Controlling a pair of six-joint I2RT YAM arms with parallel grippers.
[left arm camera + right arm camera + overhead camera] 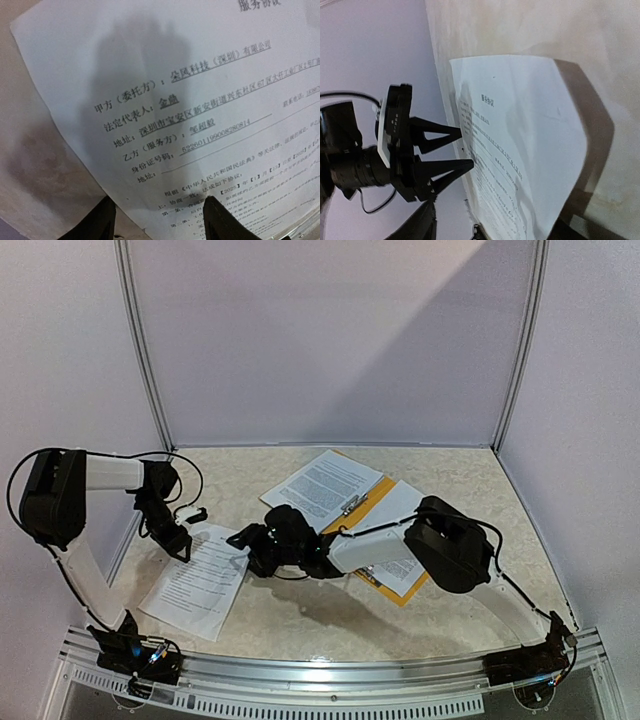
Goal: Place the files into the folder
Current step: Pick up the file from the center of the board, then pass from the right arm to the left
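Note:
One white printed sheet (195,590) lies on the table at the front left, apart from the rest. It fills the left wrist view (200,100) and shows in the right wrist view (520,130). My left gripper (188,540) is open at its upper left edge (160,222), one fingertip (220,220) over the paper and the other off it. My right gripper (243,548) reaches left to the sheet's right edge, jaws wide apart (495,232). The orange-yellow folder (405,593) lies open at centre right with white sheets (330,485) on it and a metal clip (353,504).
The white booth walls (320,340) close the table on three sides; the left wall is close behind the left gripper (467,149). An aluminium rail (330,670) runs along the near edge. The right arm (450,540) stretches across the folder.

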